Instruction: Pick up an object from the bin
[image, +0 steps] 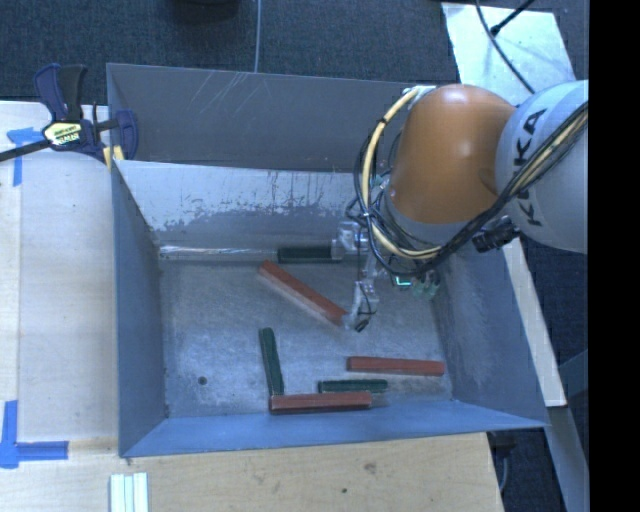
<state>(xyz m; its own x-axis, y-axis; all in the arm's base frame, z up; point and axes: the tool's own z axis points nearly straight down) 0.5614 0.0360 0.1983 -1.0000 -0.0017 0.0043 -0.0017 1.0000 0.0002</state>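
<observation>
My gripper (361, 312) hangs below the orange wrist cover, in the right middle of the bin. Its fingertips sit at the lower right end of a reddish-brown stick (300, 290) that lies slanted across the bin floor. The stick's end looks to be between or right against the fingertips; the fingers are too small to read. A dark green stick (308, 255) lies flat by the back wall, just left of the gripper body. Another reddish-brown stick (395, 367) lies flat below the gripper toward the front.
Near the front wall lie a dark green stick (270, 361) pointing front to back, a short dark green stick (352, 386) and a reddish-brown stick (320, 403). The arm and its cables cover the bin's right rear part.
</observation>
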